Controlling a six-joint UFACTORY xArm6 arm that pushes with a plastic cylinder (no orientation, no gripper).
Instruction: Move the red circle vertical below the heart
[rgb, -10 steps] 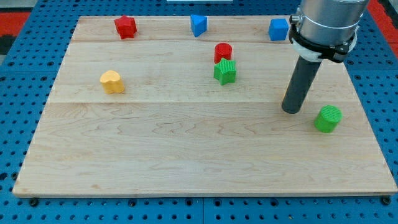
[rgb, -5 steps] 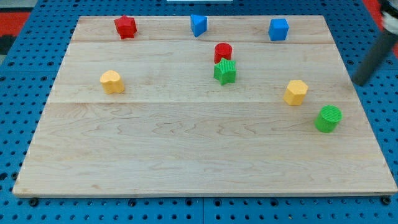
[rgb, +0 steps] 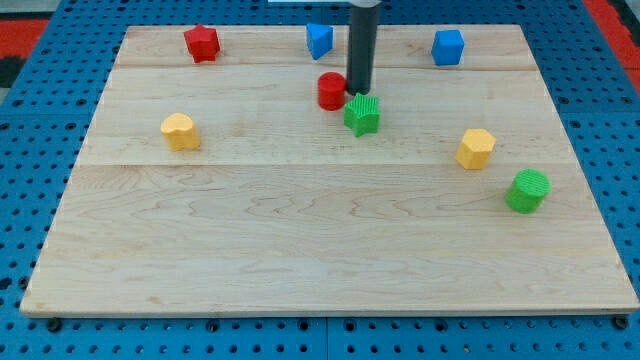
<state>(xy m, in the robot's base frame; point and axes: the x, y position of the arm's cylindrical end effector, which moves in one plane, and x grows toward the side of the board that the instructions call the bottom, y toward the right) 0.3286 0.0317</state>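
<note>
Near the view's top middle of the worktop (rgb: 300, 230), my tip (rgb: 359, 93) touches the right side of the red circle (rgb: 331, 91). Just below my tip sits the green star (rgb: 362, 114). Far to the view's left lies the yellow heart (rgb: 180, 131). No jaws here, only a rod holding nothing. Along the top sit a red block (rgb: 201, 43) and two blue blocks (rgb: 319, 40).

Straight dark rod (rgb: 360, 45) — smooth, cylindrical

lab bench | wooden board (rgb: 300, 240) | blue pegboard (rgb: 30, 170)
</note>
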